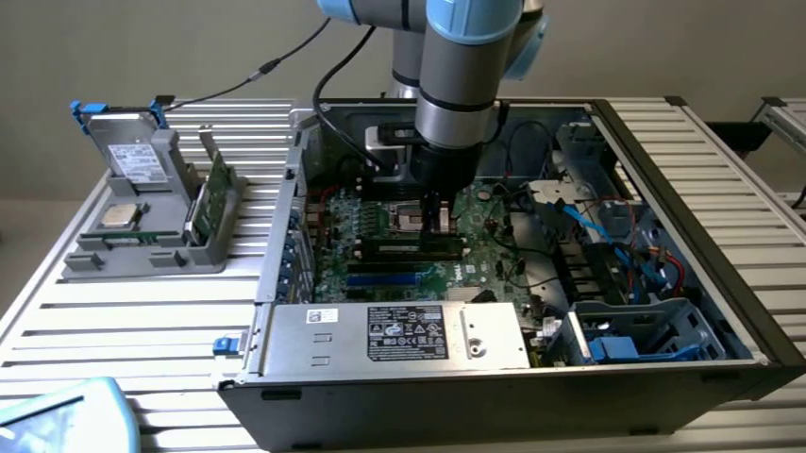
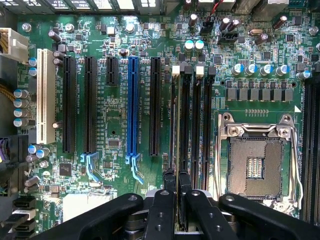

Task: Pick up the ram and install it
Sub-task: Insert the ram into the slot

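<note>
My gripper (image 1: 437, 225) reaches down into the open computer case (image 1: 705, 283), just over the motherboard (image 2: 115, 125). Its two black fingers (image 2: 161, 210) are shut on the ram (image 2: 173, 125). I see the ram edge-on as a thin green strip running along the first black memory slot (image 2: 185, 120). It stands upright, lined up with that slot. Whether it is seated in the slot I cannot tell. The empty processor socket (image 2: 256, 165) lies right beside these slots.
Black, blue and white expansion slots (image 2: 132, 105) lie on the slots' other side. The power supply (image 1: 396, 335) sits at the case's near wall, blue cables (image 1: 605, 226) at the exterior view's right. A grey holder (image 1: 145, 226) outside the case carries a green card (image 1: 217, 193) and a silver chip (image 1: 120, 216).
</note>
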Tool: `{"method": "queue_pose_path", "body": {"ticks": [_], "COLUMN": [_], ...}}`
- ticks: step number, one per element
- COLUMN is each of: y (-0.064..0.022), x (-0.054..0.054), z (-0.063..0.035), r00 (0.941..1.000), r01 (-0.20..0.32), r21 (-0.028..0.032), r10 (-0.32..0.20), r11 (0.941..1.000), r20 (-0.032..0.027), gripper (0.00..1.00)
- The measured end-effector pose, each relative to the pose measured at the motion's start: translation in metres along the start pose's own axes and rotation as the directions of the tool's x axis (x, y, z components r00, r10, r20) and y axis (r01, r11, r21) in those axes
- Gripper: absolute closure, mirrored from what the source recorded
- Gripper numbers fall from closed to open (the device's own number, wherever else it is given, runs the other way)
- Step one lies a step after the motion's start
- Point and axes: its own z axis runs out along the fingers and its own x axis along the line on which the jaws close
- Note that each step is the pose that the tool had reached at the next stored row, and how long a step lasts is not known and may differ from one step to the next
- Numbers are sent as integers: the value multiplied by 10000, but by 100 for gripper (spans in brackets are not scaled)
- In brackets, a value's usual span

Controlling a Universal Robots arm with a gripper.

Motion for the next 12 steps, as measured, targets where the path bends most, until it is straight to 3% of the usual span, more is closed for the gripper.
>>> {"method": "queue_pose_path", "body": {"ticks": [12], "y": [1], "x": [-1], "z": [7], "r00": [10000], "r01": [-10], "r21": [-8], "r10": [10], "r11": [10000], "r20": [5], "gripper": [86]}}
